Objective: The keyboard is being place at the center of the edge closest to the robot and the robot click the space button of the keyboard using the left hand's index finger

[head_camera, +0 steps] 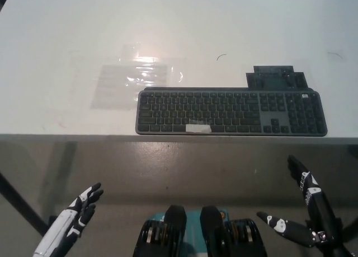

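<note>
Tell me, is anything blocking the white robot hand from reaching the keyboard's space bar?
Nothing visible does. The white left robot hand hangs at lower left, short of the near edge of the white table; the dark grey flat keyboard lies just past that edge, its tape-marked space bar uncovered.
</note>
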Motion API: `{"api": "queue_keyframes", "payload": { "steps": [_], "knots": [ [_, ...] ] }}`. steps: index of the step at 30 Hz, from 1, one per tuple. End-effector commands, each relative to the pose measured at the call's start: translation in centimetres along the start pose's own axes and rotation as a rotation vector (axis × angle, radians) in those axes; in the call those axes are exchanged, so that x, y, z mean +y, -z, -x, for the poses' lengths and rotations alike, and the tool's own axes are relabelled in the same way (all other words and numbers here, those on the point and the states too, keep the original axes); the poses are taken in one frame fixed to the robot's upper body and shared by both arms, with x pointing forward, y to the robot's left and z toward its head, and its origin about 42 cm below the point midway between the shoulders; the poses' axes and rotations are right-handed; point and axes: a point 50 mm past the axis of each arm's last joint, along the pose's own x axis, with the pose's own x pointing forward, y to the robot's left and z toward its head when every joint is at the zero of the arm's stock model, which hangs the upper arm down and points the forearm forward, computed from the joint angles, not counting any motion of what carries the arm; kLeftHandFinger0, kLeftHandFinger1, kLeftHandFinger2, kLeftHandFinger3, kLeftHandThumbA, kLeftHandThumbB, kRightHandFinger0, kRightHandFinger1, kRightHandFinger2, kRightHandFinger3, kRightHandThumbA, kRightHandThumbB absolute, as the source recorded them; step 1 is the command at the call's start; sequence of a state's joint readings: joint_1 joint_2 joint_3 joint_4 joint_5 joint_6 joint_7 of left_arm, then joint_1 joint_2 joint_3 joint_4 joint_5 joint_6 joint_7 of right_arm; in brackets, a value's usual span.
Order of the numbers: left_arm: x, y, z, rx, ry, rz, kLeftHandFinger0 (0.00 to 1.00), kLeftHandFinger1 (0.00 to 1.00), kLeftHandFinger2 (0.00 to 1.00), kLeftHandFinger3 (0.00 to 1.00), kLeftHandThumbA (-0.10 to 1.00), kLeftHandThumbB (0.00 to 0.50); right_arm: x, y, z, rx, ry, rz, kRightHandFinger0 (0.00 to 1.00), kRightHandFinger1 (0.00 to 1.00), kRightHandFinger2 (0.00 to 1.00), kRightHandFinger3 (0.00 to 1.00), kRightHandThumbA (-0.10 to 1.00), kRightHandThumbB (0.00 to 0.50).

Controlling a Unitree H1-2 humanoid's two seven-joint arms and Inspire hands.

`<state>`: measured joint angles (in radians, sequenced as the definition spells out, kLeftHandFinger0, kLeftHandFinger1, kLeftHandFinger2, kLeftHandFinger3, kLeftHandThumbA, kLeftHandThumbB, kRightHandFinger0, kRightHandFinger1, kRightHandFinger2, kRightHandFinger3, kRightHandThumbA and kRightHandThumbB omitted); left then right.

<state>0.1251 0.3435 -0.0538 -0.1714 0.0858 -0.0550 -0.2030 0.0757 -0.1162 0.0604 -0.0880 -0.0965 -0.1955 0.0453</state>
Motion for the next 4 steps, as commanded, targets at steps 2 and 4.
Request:
{"api": "queue_keyframes", "payload": {
  "steps": [2,4],
  "knots": [
    [0.36,-0.65,0.17,-0.018,-0.007,0.004,1.00,1.00,1.00,1.00,1.00,0.391,-0.16,-0.97,-0.53,-0.070,-0.004,-0.002,1.00,1.00,1.00,1.00,1.00,0.292],
    [0.30,-0.67,0.23,-0.014,-0.011,0.002,1.00,1.00,1.00,1.00,1.00,0.401,-0.14,-0.99,-0.52,-0.069,-0.007,0.001,1.00,1.00,1.00,1.00,1.00,0.294]
  ]
}}
